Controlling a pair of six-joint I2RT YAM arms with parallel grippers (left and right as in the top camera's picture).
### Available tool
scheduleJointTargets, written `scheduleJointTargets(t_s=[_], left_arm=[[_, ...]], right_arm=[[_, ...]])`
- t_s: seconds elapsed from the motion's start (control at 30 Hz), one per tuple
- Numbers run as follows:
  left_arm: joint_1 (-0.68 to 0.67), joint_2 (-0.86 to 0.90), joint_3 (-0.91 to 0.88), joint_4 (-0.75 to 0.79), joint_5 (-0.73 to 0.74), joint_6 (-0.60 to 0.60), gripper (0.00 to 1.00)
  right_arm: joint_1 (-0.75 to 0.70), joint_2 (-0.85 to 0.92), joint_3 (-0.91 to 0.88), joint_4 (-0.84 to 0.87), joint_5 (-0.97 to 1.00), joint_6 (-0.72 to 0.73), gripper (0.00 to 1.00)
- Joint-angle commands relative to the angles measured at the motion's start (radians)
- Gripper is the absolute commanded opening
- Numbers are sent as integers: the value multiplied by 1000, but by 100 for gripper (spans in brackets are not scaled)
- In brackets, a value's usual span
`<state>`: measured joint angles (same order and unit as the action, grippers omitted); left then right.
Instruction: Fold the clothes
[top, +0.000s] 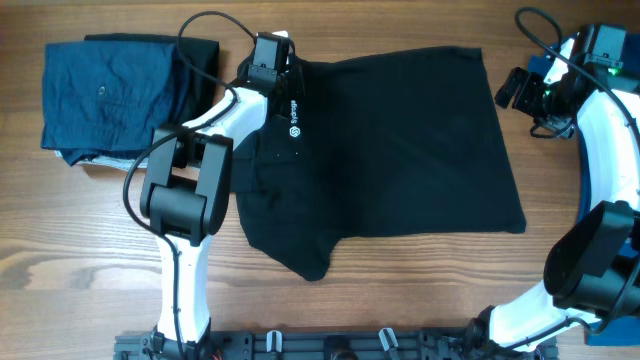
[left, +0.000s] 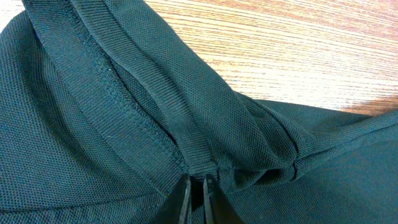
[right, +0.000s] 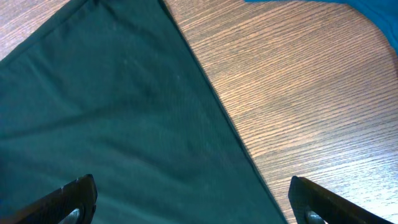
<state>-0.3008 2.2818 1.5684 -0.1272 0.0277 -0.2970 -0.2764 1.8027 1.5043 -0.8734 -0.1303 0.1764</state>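
black shirt (top: 400, 140) lies lengthwise left-right, collar (left: 124, 106) toward left gripper (left: 196, 186).

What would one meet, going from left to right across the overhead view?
navy garment pile → left arm → black shirt → right arm

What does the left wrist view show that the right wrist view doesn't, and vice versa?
Left wrist only: the ribbed collar of the shirt, pinched by the shut left gripper. Right wrist only: the shirt's straight edge, a blue garment at the top corner, and the right gripper wide open. Both: black shirt on the wooden table.
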Motion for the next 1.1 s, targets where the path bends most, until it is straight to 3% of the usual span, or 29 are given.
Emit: scheduleJointTargets(t_s=[0.0, 0.73, 0.8, 0.87, 0.93, 1.07], left_arm=[[-2, 23, 11, 7, 5, 3, 4], [5, 5, 30, 132, 9, 2, 4], [5, 5, 30, 116, 9, 2, 15], [5, 5, 30, 96, 9, 2, 43], [5, 5, 30, 75, 9, 2, 49], [4, 6, 29, 32, 9, 2, 51]], right_arm=[[-2, -7, 8, 2, 6, -17, 100], [-2, -7, 8, 2, 6, -17, 100], [-2, -7, 8, 2, 6, -17, 100], [-2, -7, 8, 2, 6, -17, 100], [-2, -7, 8, 2, 6, -17, 100], [-2, -7, 8, 2, 6, -17, 100]])
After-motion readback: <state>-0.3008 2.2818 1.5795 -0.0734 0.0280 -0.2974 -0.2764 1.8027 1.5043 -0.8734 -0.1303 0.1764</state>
